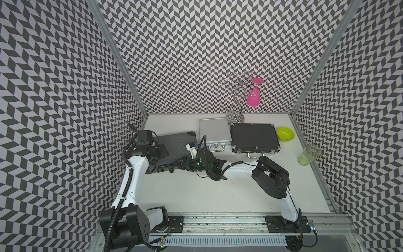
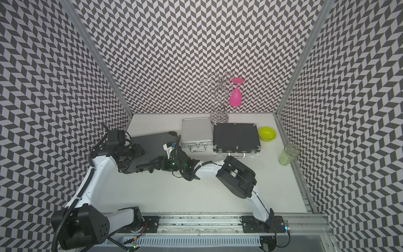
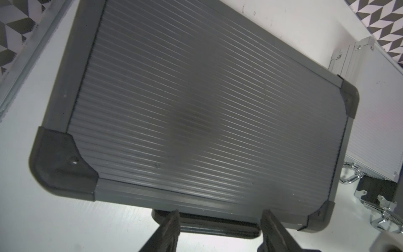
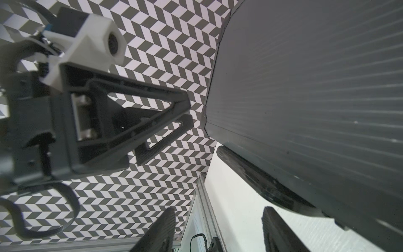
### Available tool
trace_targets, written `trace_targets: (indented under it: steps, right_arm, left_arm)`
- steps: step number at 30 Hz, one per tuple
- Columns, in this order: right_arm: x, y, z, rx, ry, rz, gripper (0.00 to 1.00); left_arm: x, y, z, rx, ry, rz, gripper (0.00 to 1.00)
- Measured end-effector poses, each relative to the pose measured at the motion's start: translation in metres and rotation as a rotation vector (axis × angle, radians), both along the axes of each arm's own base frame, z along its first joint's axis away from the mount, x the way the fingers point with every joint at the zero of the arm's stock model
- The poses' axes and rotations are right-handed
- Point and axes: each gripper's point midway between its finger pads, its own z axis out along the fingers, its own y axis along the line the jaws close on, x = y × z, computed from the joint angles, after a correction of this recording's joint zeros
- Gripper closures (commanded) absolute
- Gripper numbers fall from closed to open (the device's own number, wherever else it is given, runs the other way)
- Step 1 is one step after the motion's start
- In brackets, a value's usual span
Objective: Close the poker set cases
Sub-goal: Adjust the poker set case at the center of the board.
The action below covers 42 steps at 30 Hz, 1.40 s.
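Ribbed grey case [image 1: 174, 141] lies flat, lid down, just beside silver case [image 1: 214, 131], slightly skewed to it. Left gripper [image 3: 220, 218], jaws apart, at its handle [image 3: 218, 228]; right gripper [image 4: 218, 220], jaws apart too, at same edge, nearer silver case. We judge pressing that edge shut comes next.

Three cases [image 1: 176, 144] [image 1: 214, 129] [image 1: 254, 136], one bowl [image 1: 285, 134], one tumbler [image 1: 309, 155], one goblet [image 1: 253, 99], one rack [image 1: 235, 116]

No legible text, label, brand, number or sign in any view. Ribbed grey case [image 3: 196, 109], silver case [image 1: 214, 131] and black case [image 1: 254, 136] show no readable marking.
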Motion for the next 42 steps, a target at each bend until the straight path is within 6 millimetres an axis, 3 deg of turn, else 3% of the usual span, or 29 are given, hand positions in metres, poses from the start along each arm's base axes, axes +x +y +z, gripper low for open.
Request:
trace_targets:
  steps: [3, 5, 9, 13, 16, 19, 23, 26, 30, 32, 37, 42]
  right_arm:
    - [0.001, -0.001, -0.001, -0.006, 0.0, -0.008, 0.36]
    - [0.002, -0.001, -0.002, -0.01, 0.002, -0.012, 0.36]
    - [0.003, -0.002, -0.006, -0.024, 0.007, -0.019, 0.36]
    - [0.003, -0.004, -0.011, -0.045, 0.012, -0.024, 0.36]
    - [0.004, -0.005, -0.014, -0.06, 0.012, -0.032, 0.36]
    - [0.005, -0.006, -0.017, -0.071, 0.014, -0.038, 0.37]
    - [0.005, -0.007, -0.019, -0.08, 0.012, -0.039, 0.37]
    - [0.004, -0.006, -0.02, -0.082, 0.009, -0.036, 0.37]
    - [-0.002, -0.003, -0.021, -0.085, 0.004, -0.023, 0.37]
    - [-0.006, 0.003, -0.022, -0.084, 0.002, -0.014, 0.37]
    - [-0.012, 0.016, -0.024, -0.08, -0.002, 0.009, 0.37]
    - [-0.014, 0.02, -0.035, -0.093, 0.007, 0.018, 0.37]
  left_arm:
    - [-0.004, -0.001, 0.007, 0.007, -0.018, -0.003, 0.65]
    - [-0.006, -0.001, 0.011, 0.02, -0.034, -0.01, 0.71]
    - [-0.011, -0.003, 0.004, 0.028, -0.018, -0.022, 0.57]
    - [-0.018, -0.008, -0.009, 0.018, 0.033, -0.038, 0.53]
    - [-0.021, -0.008, -0.007, 0.027, 0.032, -0.037, 0.52]
    - [-0.021, -0.004, -0.006, 0.049, 0.026, -0.021, 0.45]
    - [-0.013, 0.004, -0.008, 0.066, 0.03, 0.028, 0.39]
    - [0.009, 0.015, 0.003, 0.098, 0.012, 0.08, 0.39]
    - [0.061, 0.028, 0.029, 0.125, -0.089, 0.131, 0.38]
    - [0.085, 0.034, 0.033, 0.143, -0.104, 0.143, 0.38]
    - [0.142, 0.052, 0.014, 0.206, -0.053, 0.162, 0.35]
    - [0.171, 0.069, -0.018, 0.286, 0.019, 0.162, 0.36]
